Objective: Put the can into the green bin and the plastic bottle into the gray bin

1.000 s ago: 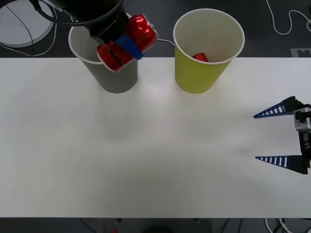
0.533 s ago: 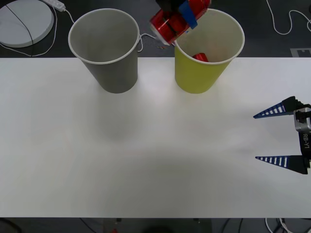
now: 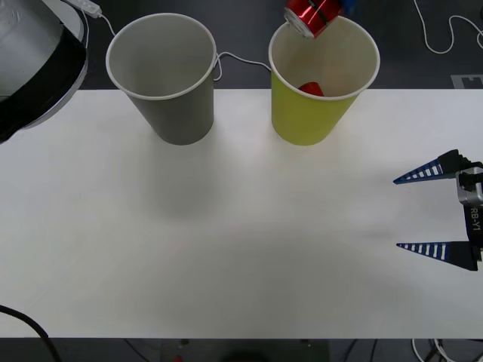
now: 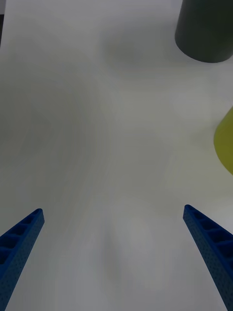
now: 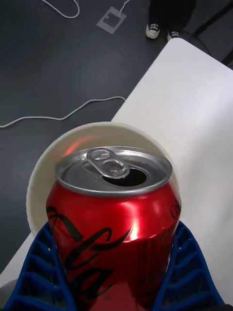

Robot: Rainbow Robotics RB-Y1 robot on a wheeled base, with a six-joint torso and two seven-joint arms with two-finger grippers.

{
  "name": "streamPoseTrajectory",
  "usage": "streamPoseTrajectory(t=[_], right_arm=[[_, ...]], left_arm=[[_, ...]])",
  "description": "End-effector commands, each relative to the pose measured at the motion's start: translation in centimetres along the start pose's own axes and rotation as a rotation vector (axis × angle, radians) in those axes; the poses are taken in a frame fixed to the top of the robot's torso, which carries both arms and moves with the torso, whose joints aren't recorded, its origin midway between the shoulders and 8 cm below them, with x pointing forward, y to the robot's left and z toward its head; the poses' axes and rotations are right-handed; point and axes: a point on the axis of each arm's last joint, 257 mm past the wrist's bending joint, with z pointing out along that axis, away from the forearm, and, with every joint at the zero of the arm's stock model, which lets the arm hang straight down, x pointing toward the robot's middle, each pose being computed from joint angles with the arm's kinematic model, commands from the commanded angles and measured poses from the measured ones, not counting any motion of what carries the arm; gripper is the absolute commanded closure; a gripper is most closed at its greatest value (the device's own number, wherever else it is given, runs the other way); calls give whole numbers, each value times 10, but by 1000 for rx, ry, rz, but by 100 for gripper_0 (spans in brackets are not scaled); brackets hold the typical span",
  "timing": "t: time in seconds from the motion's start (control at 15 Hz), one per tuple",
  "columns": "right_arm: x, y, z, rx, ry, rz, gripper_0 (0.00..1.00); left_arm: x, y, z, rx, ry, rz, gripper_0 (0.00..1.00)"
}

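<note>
The left gripper [image 5: 114, 286] was clamped on the can [image 5: 112, 214], its 2 blue fingers [image 5: 39, 272] pressed against the red sides, holding it above the far rim of the green bin [image 3: 317, 113]. The gray bin [image 3: 170, 90] stood beside it on the table [image 3: 226, 241]. The right gripper [image 3: 438, 213] rested at the table's right edge, fingers apart.

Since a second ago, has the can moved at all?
Yes. The can, clamped in the left gripper, has gone from over the gray bin toward the robot's right, and now hangs above the far rim of the green bin.
</note>
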Motion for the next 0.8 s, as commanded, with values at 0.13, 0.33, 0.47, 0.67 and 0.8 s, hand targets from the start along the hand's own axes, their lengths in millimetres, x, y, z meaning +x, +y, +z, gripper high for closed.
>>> streamPoseTrajectory(t=[0.13,0.33,0.47,0.67,0.8], right_arm=[[0,0,0,0,0,0,0],[0,0,0,0,0,0,0],[0,0,0,0,0,0,0],[0,0,0,0,0,0,0],[0,0,0,0,0,0,0]], left_arm=[[-15,3,16,-41,-39,-27,100],[-17,4,20,-50,-49,-32,97],[-20,2,20,-47,-60,-25,57],[-24,-4,19,-32,-69,-17,0],[-23,-5,19,-22,-69,-12,0]])
